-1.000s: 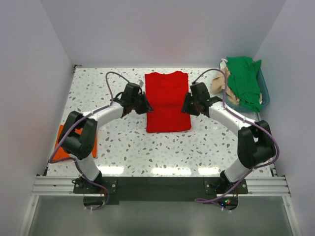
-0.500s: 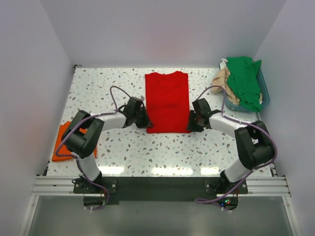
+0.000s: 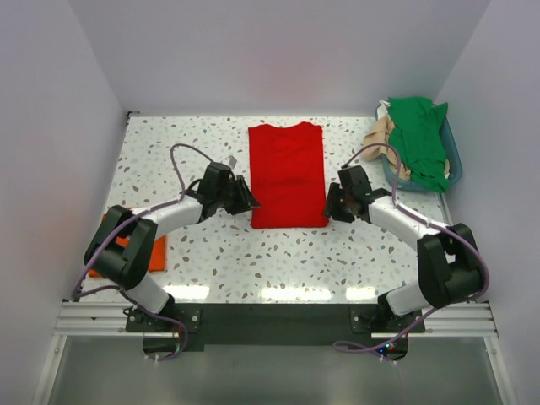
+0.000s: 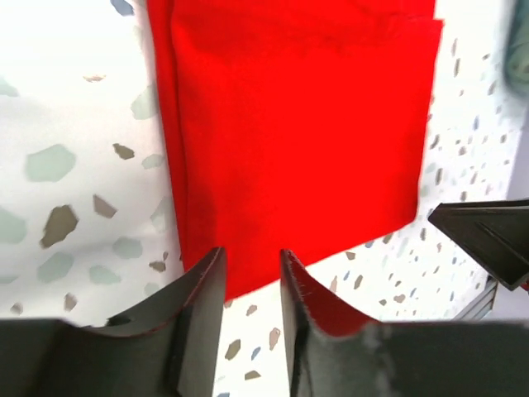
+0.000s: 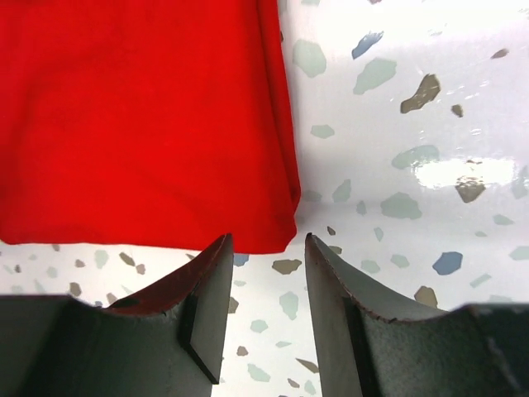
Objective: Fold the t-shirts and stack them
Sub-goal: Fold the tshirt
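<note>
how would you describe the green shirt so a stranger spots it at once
At the far right corner of the table sits a teal basket. The green shirt lies heaped on it, over the rim. It is the only green cloth; a tan shirt pokes out beside it on the left.

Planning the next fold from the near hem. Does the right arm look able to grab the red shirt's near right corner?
Likely yes: the right gripper is open right at that corner of the red shirt, nothing between.

Left arm (image 3: pixel 164 218), right arm (image 3: pixel 396 219): white links, black joints, purple cables (image 3: pixel 173 156). Fingers (image 5: pixel 207 289) dark grey, edges scuffed reddish.
</note>
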Available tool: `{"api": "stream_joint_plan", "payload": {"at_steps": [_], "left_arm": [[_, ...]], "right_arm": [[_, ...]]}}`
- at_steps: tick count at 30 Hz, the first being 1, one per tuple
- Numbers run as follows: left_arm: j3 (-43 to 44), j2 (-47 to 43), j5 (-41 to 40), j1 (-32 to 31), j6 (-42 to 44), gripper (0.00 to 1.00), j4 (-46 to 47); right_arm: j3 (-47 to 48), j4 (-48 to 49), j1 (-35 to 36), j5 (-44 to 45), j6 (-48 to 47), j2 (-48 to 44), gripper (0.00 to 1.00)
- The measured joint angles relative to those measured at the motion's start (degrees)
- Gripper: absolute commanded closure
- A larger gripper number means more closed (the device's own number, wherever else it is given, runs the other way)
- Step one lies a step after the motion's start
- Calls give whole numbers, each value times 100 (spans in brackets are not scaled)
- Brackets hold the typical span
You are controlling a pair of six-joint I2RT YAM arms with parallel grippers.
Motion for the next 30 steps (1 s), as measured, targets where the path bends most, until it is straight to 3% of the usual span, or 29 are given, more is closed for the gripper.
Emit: {"api": "stream_joint_plan", "payload": {"at_steps": [5,13,23,30], "left_arm": [[-525,-715,39,214,-33,57,109],[-1379,-719,476,227,-245,53,476],[-1469,-492,726,227,-337,53,975],[-1469,-295,691,181,-435,60,1115]], "right_arm": [[-4,-11,-111,-120,61,-389,56],[-105,125,-116,-457,212,-186,58],[-249,352,-170,-579,280,197,60],[-289,466,-240,-577,284,334,60]]}}
